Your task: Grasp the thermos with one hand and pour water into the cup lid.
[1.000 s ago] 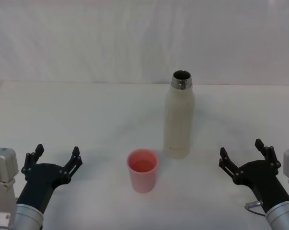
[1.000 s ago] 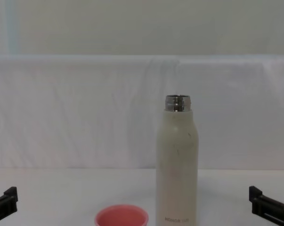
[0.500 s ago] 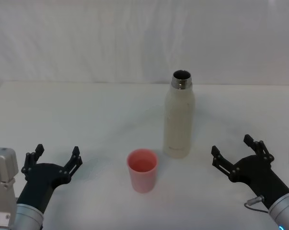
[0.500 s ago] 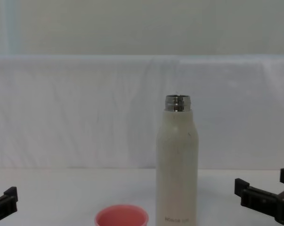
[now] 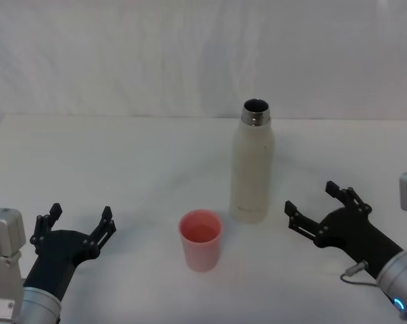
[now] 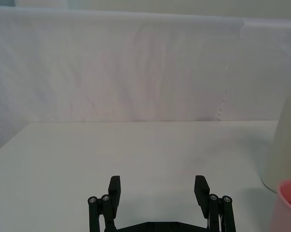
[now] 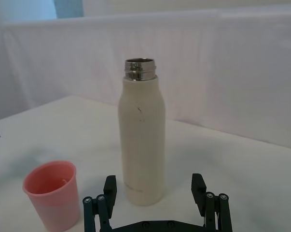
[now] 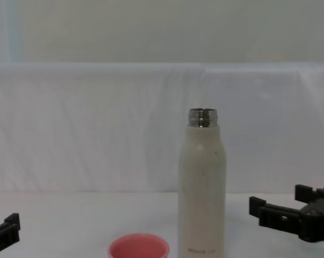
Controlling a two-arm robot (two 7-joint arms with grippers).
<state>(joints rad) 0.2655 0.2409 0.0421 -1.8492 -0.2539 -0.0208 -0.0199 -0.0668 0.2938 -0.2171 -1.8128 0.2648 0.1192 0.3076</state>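
Right of the thermos (image 5: 252, 165), our right pincer (image 5: 320, 210) stands spread apart, near but not touching. Just left-front of the thermos sits the cup lid (image 5: 201, 239). We judge the thermos rigid, smooth, tall; mid-body is best. Left pincer (image 5: 77, 226) parked, spread.

Soft even light; faint shadows

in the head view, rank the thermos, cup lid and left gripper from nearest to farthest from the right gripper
1. thermos: just to the left of the open right gripper, upright, not touched.
2. cup lid: farther left, in front of the thermos, near the table's middle.
3. left gripper: farthest, open at the near left corner.
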